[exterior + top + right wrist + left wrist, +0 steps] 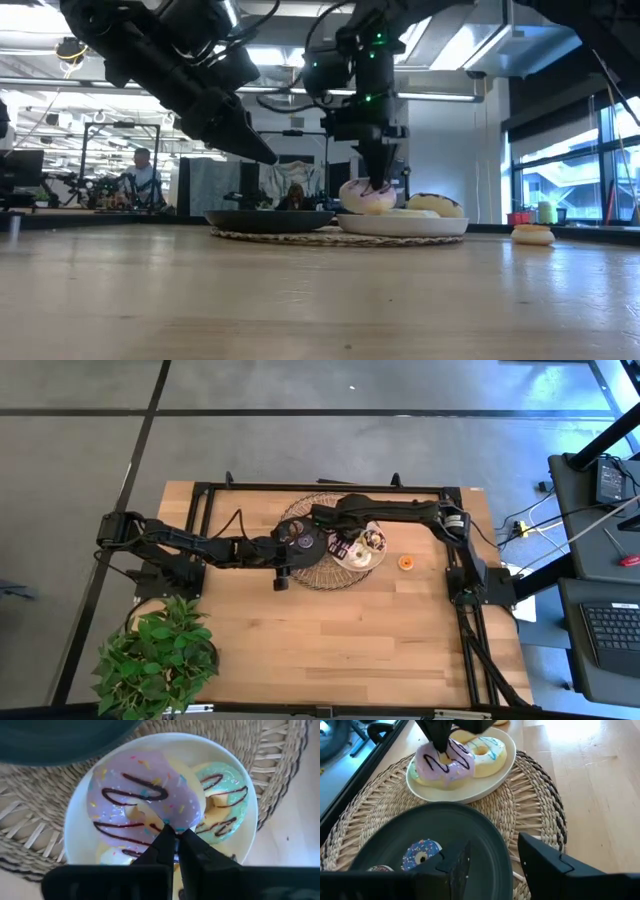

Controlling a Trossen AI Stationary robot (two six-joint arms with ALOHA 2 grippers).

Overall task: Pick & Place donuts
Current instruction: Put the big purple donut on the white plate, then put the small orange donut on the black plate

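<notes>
Your right gripper (172,836) is pinched closed on the rim of the pink-striped donut (142,800), which lies tilted on the white plate (80,820) with the green donut (225,805) just beyond the fingertips. Your left gripper (492,857) hovers partly open above the black plate (470,820), the mini purple donut (421,854) just beside one finger. No readable writing shows anywhere.

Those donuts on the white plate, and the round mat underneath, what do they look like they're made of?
The pink-striped donut and the green-iced donut look like moulded toy plastic or foam: icing smooth, glossy and even, stripes too neat for food. Which of the two, I can't tell. The white plate looks like glazed ceramic or glossy plastic. The round mat seems woven straw or wicker, with visible radiating fibres.
</notes>
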